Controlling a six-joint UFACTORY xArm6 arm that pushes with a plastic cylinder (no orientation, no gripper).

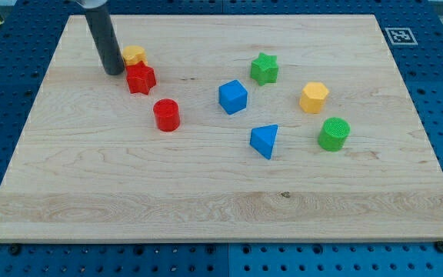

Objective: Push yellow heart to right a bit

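My tip (114,71) stood on the bench (206,208) near the view's top left, just beside the yellow heart (134,55), on the heart's left and slightly toward the view's bottom. Whether the tip actually touched the heart I could not tell; the two looked pressed close, with no clear gap. My end effector was only a plain rod, with nothing to open or close and nothing gripped, so it could work solely by shoving from the side.

That placement made sense to me: to send the heart toward the view's right, the rod had to sit on its left flank. The snag, as I judged it, was the red star (140,78), which lay touching or almost touching the heart on its lower side. A push aimed too low would likely catch the star as well and drag it along, so I reckoned the line of travel needed to run through the heart's middle.

The way rightward looked free. The red cylinder (166,115) sat lower, well apart from the heart, and the blue cube (233,97), green star (264,68), blue triangular block (264,140), yellow hexagonal block (314,98) and green cylinder (334,133) were all far off toward the view's right. I judged the short nudge not yet made
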